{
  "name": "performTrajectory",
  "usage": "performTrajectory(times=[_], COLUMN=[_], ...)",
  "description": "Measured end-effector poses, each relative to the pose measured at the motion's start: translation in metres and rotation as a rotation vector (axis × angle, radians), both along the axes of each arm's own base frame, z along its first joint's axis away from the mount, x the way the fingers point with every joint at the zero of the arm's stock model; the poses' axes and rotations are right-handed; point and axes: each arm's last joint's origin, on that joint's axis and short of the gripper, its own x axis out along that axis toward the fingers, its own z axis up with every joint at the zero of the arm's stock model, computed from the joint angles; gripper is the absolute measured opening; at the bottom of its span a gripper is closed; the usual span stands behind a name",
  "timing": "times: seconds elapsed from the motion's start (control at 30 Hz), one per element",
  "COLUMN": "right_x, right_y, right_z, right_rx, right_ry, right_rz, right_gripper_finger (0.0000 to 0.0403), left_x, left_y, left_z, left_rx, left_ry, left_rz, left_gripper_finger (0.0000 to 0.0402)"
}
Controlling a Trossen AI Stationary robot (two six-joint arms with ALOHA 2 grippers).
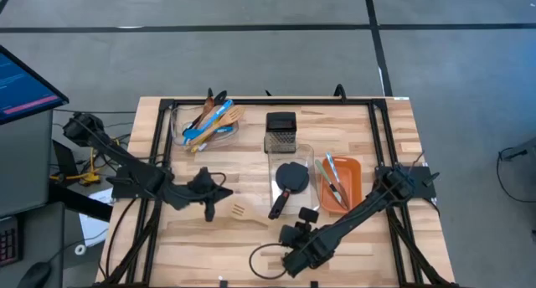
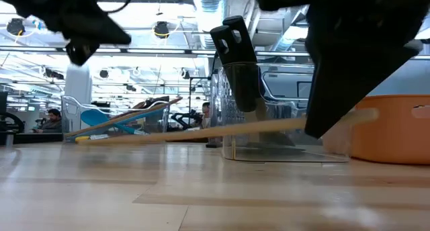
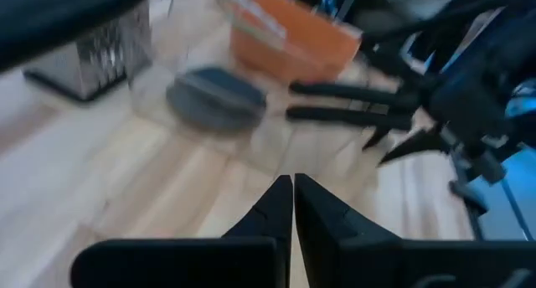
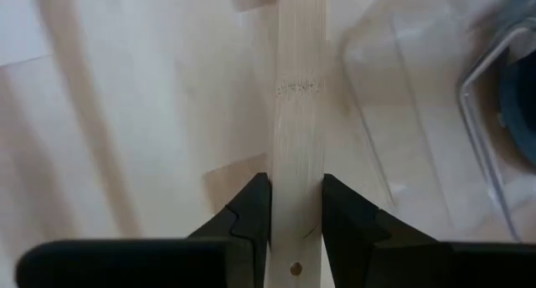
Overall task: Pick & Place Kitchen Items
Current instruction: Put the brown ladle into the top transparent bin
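Wooden spatula (image 4: pixel 297 154), flat, pale and straight-grained with a small hole near its handle end, is clamped between the right gripper's (image 4: pixel 295 206) dark fingers just beside the clear plastic bin (image 1: pixel 304 158), slanting above the table (image 1: pixel 352 246). Left gripper (image 3: pixel 293 206) hovers nearby, its fingers pressed together, empty.

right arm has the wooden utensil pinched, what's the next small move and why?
Probably lift it. The right end effector is shut on the wooden utensil's handle, and the low view shows it slanting, its far end low near the table. The left end effector is shut and empty.
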Motion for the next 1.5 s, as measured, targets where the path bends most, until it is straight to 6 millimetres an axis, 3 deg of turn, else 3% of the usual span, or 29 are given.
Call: performTrajectory(times=[0.2,0.5,0.87,1.13,1.5], right_x=[-0.004,-0.011,-0.034,-0.036,-0.016], right_y=[0.013,0.030,0.045,0.032,0.007], right_z=[0.019,0.061,0.113,0.117,0.119], right_rx=[-0.040,-0.082,-0.217,-0.398,-0.643], right_ry=[-0.016,-0.051,-0.162,-0.297,-0.502], right_rz=[0.035,0.088,0.082,-0.028,-0.077], right_gripper_finger=[0.0073,0.0073,0.0073,0.0073,0.0073], left_x=[-0.009,-0.011,-0.026,-0.043,-0.029], left_y=[0.007,0.008,0.019,0.019,0.005], left_z=[0.020,0.022,0.049,0.080,0.075], left_rx=[0.045,0.078,0.098,0.109,0.116], left_ry=[-0.082,-0.087,-0.219,-0.420,-0.434], left_rz=[0.002,-0.006,0.019,-0.043,-0.067], left_gripper_finger=[0.0003,0.0003,0.0003,0.0003,0.0003])
